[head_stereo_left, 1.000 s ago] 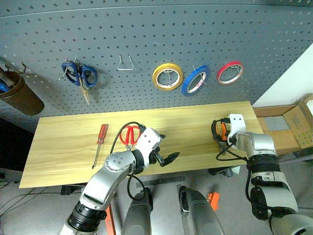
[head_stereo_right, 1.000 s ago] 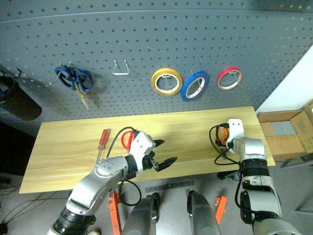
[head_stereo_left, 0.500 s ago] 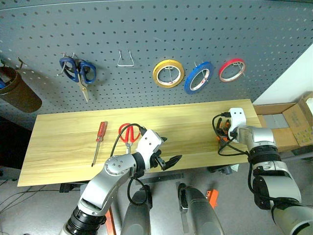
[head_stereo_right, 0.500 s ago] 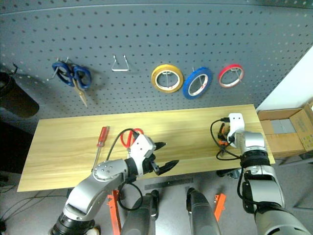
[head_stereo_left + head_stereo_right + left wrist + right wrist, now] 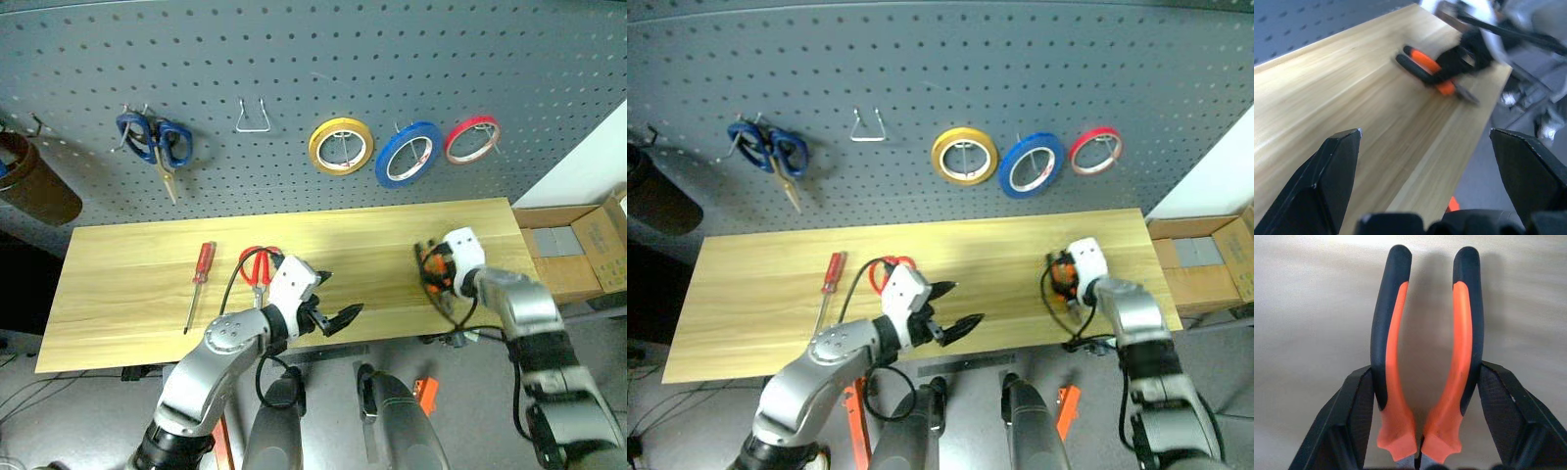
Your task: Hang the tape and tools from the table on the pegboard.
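**Pliers clamped near the table's right end**

While the left gripper (image 5: 336, 315) hangs wide open and empty over the table's (image 5: 127, 284) front edge, the right gripper (image 5: 1420, 431) pinches both handles of the pliers (image 5: 1422, 357) near the right end. Red-handled scissors (image 5: 258, 264) and the screwdriver (image 5: 199, 281) lie toward the left end. Blue tape (image 5: 409, 154) hangs on the pegboard (image 5: 323, 59).

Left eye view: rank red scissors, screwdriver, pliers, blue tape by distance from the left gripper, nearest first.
From the left gripper:
1. Red scissors, on the table just behind the left wrist.
2. Pliers, in the right gripper near the table's right end.
3. Screwdriver, on the table's left part.
4. Blue tape, hung on the pegboard.
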